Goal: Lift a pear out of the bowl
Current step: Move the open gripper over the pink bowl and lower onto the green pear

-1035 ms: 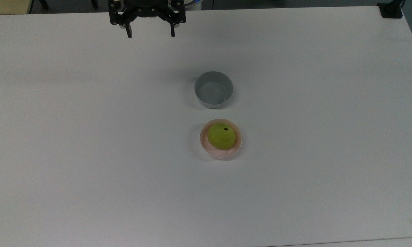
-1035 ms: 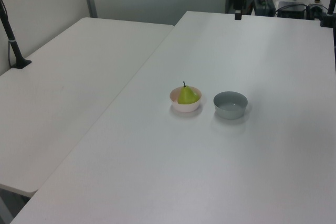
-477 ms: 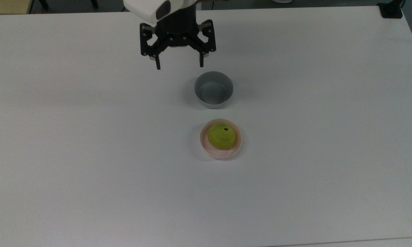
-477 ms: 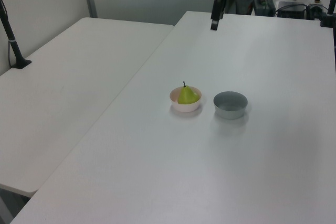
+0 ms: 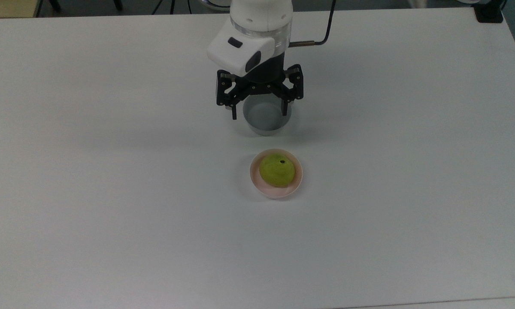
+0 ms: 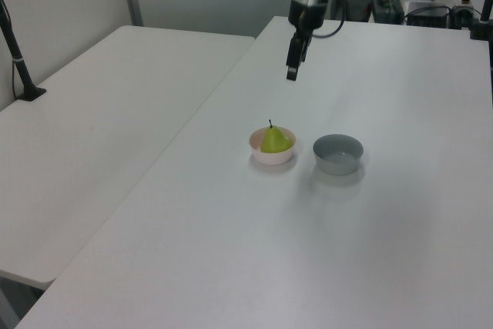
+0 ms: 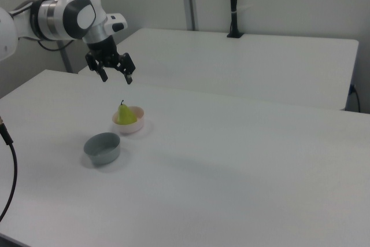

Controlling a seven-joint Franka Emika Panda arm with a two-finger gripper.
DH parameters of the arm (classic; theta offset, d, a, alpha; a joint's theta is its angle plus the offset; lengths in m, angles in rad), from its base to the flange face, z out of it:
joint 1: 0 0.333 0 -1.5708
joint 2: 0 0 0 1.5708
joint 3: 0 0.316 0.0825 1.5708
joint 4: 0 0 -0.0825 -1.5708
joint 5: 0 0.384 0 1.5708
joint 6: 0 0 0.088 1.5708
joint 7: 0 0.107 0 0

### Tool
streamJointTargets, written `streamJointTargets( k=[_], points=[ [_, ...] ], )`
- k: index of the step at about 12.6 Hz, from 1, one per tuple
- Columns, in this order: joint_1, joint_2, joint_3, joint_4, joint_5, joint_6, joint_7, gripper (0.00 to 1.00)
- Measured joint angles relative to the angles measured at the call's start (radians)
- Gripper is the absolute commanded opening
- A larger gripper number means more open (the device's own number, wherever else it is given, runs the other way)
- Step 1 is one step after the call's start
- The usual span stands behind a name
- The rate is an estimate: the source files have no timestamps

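Note:
The yellow-green pear [image 5: 277,171] stands stem up inside the small pale pink bowl [image 5: 274,194] near the table's middle. It shows as the pear [image 6: 276,141] in the bowl [image 6: 271,157] in the left view, and as the pear [image 7: 126,115] in the bowl [image 7: 136,126] in the right view. My gripper [image 5: 259,114] hangs open and holds nothing. In the top view it overlaps the grey bowl, above the pear's bowl. The gripper [image 6: 292,75] is well above the table and apart from the pear. In the right view the gripper [image 7: 118,78] hovers up and left of the pear.
A grey straight-sided bowl [image 5: 264,125] sits empty beside the pink one, seen too as the grey bowl [image 6: 337,153] and grey bowl [image 7: 102,147]. A second white table [image 6: 92,113] adjoins, with a black clamped post [image 6: 17,55]. A cable [image 5: 322,40] trails behind the arm.
The arm has swept from the table's far edge toward the bowls and now overlaps the grey bowl in the top view. Its fingers stayed open. Pear and bowls have not moved.

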Motion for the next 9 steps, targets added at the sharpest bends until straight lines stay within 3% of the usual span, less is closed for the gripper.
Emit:
streamJointTargets(
  k=[9],
  points=[
    [0.061, 0.181, 0.0, -0.003, -0.061, 0.135, 0.028, 1.0]
  ],
)
